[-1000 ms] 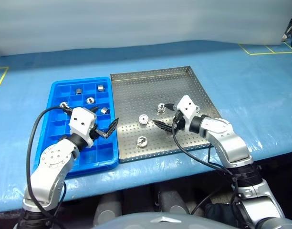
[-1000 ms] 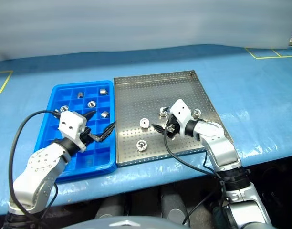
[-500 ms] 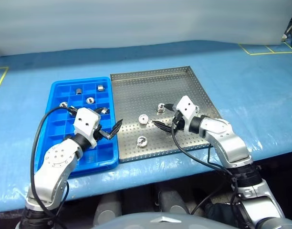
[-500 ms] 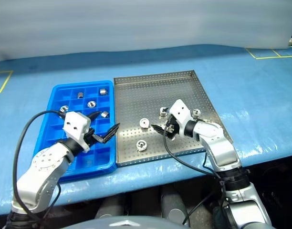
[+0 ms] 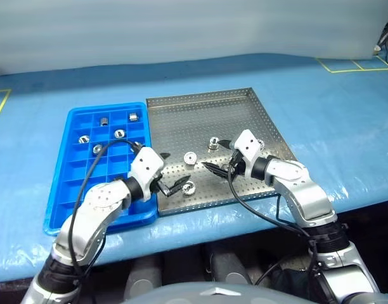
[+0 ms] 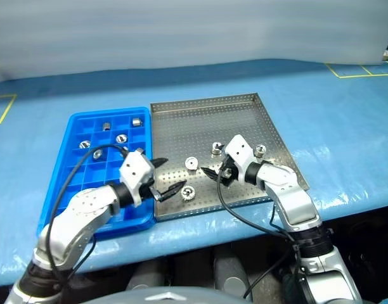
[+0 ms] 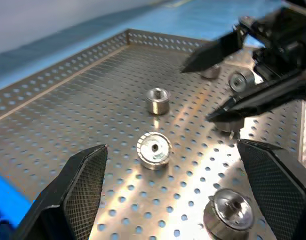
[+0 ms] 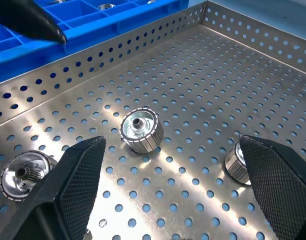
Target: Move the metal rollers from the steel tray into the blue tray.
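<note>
Black-fingered left gripper (image 5: 170, 171): spread wide, empty, low over the steel tray's near-left corner, a roller (image 5: 188, 187) just beside its fingertips.
Right gripper (image 5: 220, 156): wide too, holding nothing, hovering between two rollers.
Metal rollers: four in the steel tray (image 5: 200, 113); six in the blue tray's (image 5: 59, 187) far compartments.
Blue tray: touching the steel tray's left rim.
Bench (image 5: 333, 107): pale blue cover.
</note>
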{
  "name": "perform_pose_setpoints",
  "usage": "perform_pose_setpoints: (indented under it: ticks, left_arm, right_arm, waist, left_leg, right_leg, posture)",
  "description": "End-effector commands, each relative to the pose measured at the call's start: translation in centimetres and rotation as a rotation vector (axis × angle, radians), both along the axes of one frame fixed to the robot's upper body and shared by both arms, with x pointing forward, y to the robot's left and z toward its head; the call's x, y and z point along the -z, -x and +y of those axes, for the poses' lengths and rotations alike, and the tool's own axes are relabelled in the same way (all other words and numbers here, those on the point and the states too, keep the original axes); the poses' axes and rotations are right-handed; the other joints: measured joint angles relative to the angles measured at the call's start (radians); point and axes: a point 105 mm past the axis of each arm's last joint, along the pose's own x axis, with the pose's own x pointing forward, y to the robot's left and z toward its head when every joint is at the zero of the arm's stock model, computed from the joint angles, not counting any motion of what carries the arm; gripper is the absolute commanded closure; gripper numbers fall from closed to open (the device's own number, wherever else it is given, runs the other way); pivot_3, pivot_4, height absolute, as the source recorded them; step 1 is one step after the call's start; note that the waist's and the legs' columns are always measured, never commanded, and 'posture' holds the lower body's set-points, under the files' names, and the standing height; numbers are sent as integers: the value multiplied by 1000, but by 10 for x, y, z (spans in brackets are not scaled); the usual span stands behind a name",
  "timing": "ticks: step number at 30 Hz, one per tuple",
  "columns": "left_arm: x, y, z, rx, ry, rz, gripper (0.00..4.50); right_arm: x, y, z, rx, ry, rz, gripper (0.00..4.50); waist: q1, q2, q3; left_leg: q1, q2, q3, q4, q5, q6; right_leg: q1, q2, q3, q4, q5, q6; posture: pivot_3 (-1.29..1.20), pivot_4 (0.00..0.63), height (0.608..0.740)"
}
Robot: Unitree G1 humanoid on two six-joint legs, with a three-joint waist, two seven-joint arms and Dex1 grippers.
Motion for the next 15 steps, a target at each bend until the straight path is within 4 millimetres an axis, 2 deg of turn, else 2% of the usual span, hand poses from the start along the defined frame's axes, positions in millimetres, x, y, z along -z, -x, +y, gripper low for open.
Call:
perform_pose_setpoints:
  ticks: [1, 5, 9, 15]
  left_arm:
    - [6, -2, -5, 24, -67, 32, 12]
    - [18, -3, -9, 73, -155, 82, 12]
    - [23, -3, -17, 123, -172, 108, 12]
    - [36, -4, -17, 161, -275, 152, 12]
  right_arm:
    - [-12, 4, 3, -6, -15, -53, 0]
    - [-10, 7, 1, 7, -18, -52, 0]
    - [-9, 9, 1, 17, -18, -53, 0]
    - [-8, 11, 0, 29, -19, -54, 0]
  waist:
    - [-5, 0, 0]
    - [-9, 0, 0]
    - [-13, 1, -1]
    - [-33, 1, -1]
  left_leg:
    - [0, 0, 0, 0, 0, 0]
    - [0, 0, 0, 0, 0, 0]
    - [1, 0, 1, 0, 0, 0]
    - [2, 0, 1, 0, 0, 0]
  right_leg:
    - [0, 0, 0, 0, 0, 0]
    - [0, 0, 0, 0, 0, 0]
    - [1, 0, 1, 0, 0, 0]
    - [1, 0, 2, 0, 0, 0]
  posture:
    - [-120, 150, 740]
    - [-135, 150, 740]
    - [-155, 150, 740]
    - [-165, 150, 740]
